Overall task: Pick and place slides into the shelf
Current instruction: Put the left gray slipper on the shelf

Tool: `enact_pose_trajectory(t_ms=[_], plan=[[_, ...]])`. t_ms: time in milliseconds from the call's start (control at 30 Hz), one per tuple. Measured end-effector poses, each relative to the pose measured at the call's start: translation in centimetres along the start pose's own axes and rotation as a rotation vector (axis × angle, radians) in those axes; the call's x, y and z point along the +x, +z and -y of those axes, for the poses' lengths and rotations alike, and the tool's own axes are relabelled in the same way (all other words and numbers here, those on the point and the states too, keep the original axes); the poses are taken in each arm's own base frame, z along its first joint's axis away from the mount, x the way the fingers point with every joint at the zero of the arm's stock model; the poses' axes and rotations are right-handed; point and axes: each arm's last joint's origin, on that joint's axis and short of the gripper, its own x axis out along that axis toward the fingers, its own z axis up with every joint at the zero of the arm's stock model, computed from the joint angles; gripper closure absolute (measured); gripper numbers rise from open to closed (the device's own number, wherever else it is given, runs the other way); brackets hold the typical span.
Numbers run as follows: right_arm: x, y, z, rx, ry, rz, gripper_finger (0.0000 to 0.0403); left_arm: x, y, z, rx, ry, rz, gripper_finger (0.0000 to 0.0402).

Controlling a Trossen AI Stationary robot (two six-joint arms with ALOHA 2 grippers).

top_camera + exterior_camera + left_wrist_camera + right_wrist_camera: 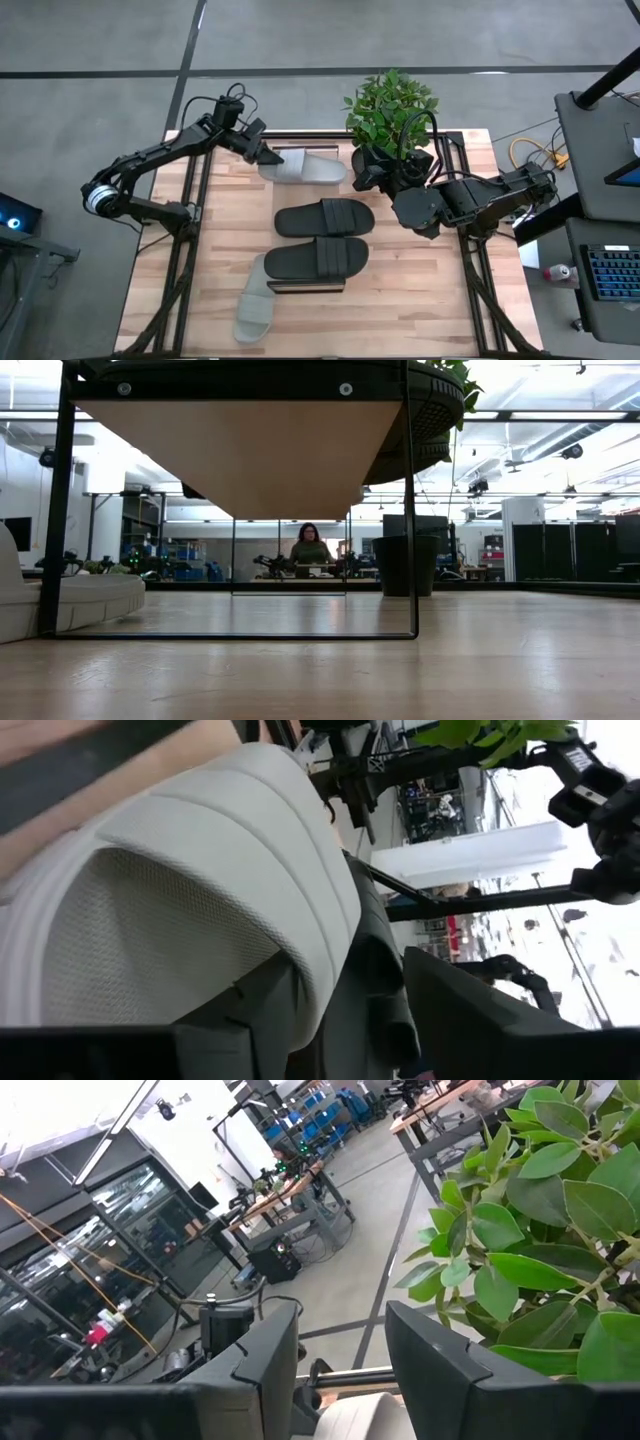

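Observation:
One pale grey slide (305,167) lies at the table's far side, and my left gripper (266,156) is partly open at its left end. It fills the left half of the left wrist view (200,870). Two black slides sit mid-table. Both rest sole-down on top of the shelf (305,287), whose plank (240,450) is seen from below in the low view. The second grey slide (255,300) lies near the table's near-left part. My right gripper (340,1370) is open beside the plant pot and holds nothing. My left gripper is open around the grey slide's strap edge (325,935). One finger (235,1025) lies against the textured inner face under the strap, and the other (480,1030) is outside. It comes from the table's left, slanting down. Whether the slide is lifted, I cannot tell.
A potted plant (390,110) stands at the far edge, right beside my right arm (440,205). Dark metal frame rails run along the table's left (190,230) and right (470,250) sides. A person (310,550) sits far off in the room behind.

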Motion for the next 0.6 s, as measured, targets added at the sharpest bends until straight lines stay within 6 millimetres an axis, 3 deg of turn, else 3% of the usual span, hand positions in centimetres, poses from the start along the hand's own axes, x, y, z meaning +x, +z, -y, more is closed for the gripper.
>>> enact_pose_trajectory(t_ms=[600], plan=[[0.0,0.0,0.0,0.001,0.0,0.0,0.0259,0.14,0.2,-0.23,0.062,0.041,0.041,0.0234]])
